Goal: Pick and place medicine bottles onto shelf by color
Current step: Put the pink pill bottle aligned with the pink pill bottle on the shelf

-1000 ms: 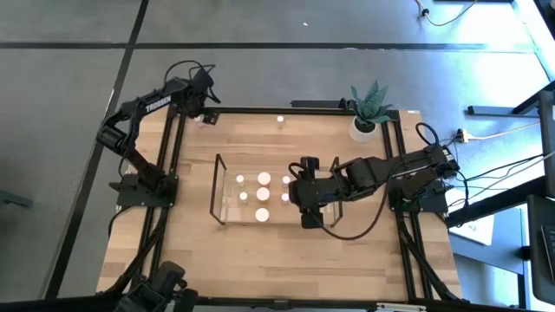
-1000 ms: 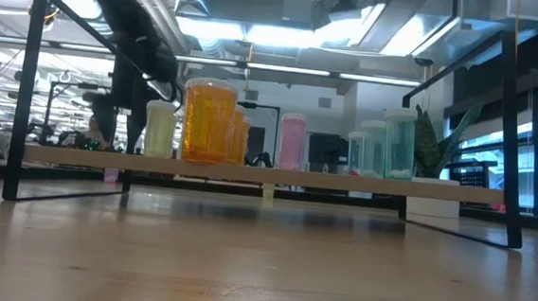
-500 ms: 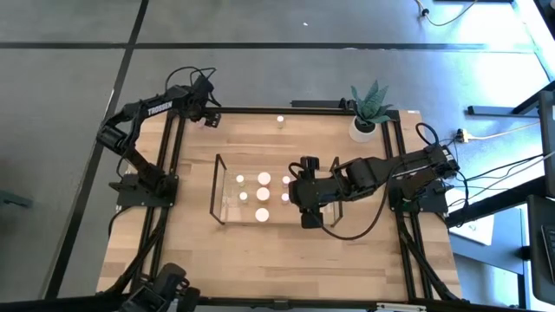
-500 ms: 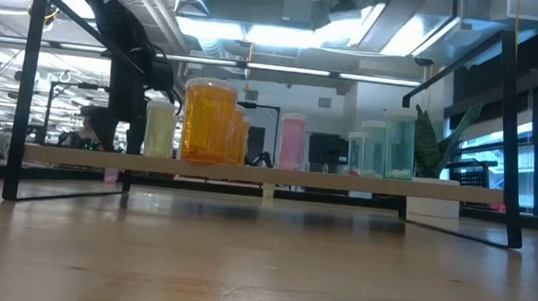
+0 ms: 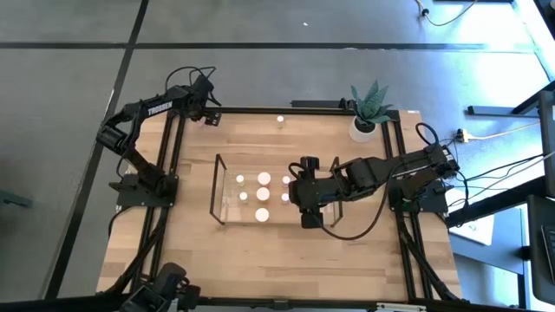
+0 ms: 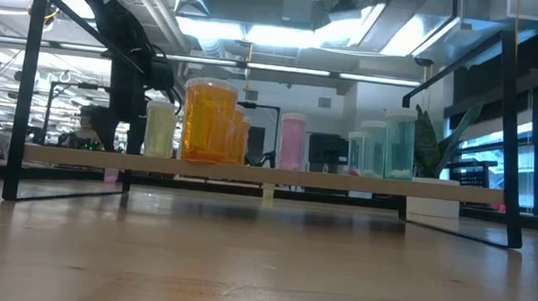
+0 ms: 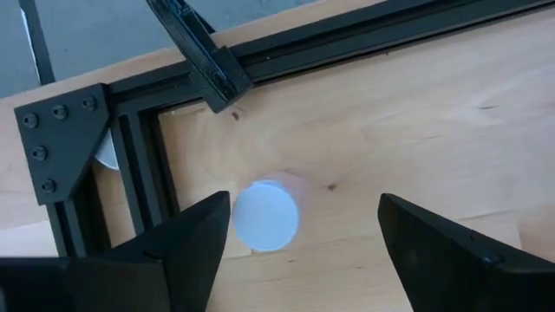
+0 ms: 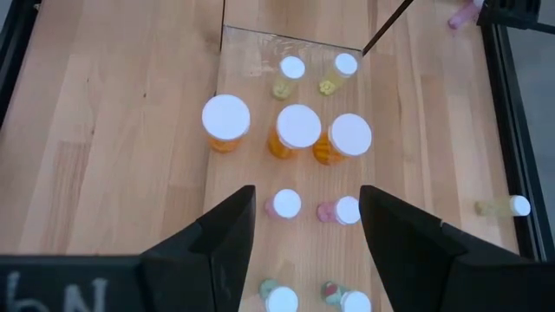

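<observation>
Left claw: upper left of the high view, fingers spread wide, gripping nothing, over a pink medicine bottle at the counter corner; right claw: frame centre, parted, empty, above the clear shelf holding orange bottles, pink and green ones; one yellowish bottle stands apart, top centre.

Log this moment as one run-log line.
left gripper: open over pink bottle, far-left table corner | right gripper: open, empty, above shelf | loose bottle: far edge
</observation>
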Controlling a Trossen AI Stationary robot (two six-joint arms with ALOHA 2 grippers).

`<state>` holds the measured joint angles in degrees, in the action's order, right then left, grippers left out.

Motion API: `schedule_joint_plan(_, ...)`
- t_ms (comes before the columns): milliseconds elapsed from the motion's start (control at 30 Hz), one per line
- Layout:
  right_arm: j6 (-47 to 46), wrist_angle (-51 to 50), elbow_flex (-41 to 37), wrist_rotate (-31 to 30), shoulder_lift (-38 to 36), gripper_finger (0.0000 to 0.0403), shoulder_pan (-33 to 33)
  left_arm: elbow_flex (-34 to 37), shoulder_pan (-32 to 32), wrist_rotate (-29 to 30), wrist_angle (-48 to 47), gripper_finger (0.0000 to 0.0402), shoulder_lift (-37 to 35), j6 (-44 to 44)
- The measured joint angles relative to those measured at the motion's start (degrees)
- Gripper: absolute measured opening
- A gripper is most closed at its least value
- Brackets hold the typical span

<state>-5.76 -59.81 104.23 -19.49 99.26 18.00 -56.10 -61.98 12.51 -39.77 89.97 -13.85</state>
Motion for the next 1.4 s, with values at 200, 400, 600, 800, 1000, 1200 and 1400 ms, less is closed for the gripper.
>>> schedule_joint_plan(200,0.00,0.00,0.00,0.00,0.00,0.0209,0.00,0.00,-0.49,-1.26,0.29,0.0286,0.00,-0.65)
schedule_joint_plan(400,0.00,0.00,0.00,0.01,0.00,0.0209,0.00,0.00,-0.66,-1.65,0.50,0.0286,0.00,-0.93)
schedule_joint_plan(600,0.00,0.00,0.00,0.02,0.00,0.0209,0.00,-0.02,-0.68,-1.71,0.68,0.0285,0.00,-1.02)
schedule_joint_plan(800,0.32,-0.02,0.00,0.00,0.00,0.0209,0.00,-2.51,-0.68,-2.79,-3.61,0.0285,0.02,-3.86)
schedule_joint_plan(1000,0.37,-0.02,0.00,0.00,0.00,0.0209,0.00,-3.64,-0.68,-2.29,-4.98,0.0285,0.02,-4.49)
schedule_joint_plan(1200,0.46,-0.02,0.00,0.00,0.00,0.0209,0.00,-3.63,-0.68,-2.07,-4.76,0.0285,0.02,-5.11)
schedule_joint_plan(1400,0.48,-0.02,0.00,0.00,0.00,0.0209,0.00,-3.62,-0.68,-1.71,-4.76,0.0285,0.02,-7.11)
